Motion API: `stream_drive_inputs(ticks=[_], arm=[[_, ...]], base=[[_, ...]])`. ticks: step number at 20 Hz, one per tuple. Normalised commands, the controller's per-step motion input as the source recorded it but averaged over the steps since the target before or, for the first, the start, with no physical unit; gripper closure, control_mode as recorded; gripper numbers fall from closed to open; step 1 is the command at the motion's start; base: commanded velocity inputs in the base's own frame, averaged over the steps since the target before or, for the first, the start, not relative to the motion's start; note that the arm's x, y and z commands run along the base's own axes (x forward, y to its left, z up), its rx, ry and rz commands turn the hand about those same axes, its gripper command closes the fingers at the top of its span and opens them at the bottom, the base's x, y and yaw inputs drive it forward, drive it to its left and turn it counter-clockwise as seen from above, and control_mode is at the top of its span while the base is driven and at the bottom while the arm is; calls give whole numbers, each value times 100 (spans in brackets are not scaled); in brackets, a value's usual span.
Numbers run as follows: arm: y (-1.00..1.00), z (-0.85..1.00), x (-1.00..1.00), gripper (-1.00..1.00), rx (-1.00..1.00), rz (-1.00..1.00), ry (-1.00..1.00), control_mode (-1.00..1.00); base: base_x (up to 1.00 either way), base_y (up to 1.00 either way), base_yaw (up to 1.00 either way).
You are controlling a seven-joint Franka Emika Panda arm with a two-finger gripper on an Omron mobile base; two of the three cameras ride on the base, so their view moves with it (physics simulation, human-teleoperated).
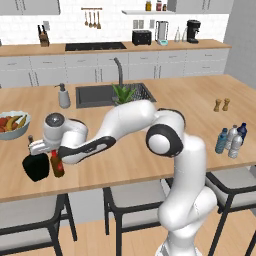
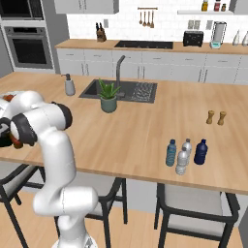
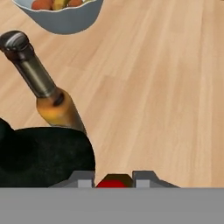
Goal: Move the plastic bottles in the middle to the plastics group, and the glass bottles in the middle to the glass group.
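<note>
On the long wooden kitchen bench (image 1: 165, 107) my fingers (image 3: 113, 180) are clamped on the slim dark brown glass bottle with the red cap (image 1: 56, 164), now just beside the squat black glass bottle (image 1: 36, 167). I judge this the placing step: next, set it upright and let go.

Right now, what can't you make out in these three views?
- Brown red-capped bottle, hand view: just the red cap shows between the pincer fingertips; the body is hidden behind the gripper's grey housing.
- Squat black bottle, right base view: hidden behind the arm.
- Whether the brown bottle's base touches the counter: too small to tell in the left base view.
- Fruit bowl, hand view: cut off by the top edge.
</note>
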Motion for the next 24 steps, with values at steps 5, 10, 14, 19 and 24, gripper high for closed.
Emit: stream_drive_inputs(ticks=[5, 10, 14, 19, 24], arm=[[-18, -15, -1, -100, 0, 0, 0, -100], [-11, -6, -2, -100, 0, 1, 0, -100], [-2, 0, 0, -100, 0, 1, 0, -100], [0, 34, 3, -100, 4, 0, -1, -100], [-4, 44, -1, -100, 0, 0, -8, -100]], base=[[0, 0, 0], [0, 0, 0], [0, 0, 0], [0, 0, 0], [0, 0, 0]])
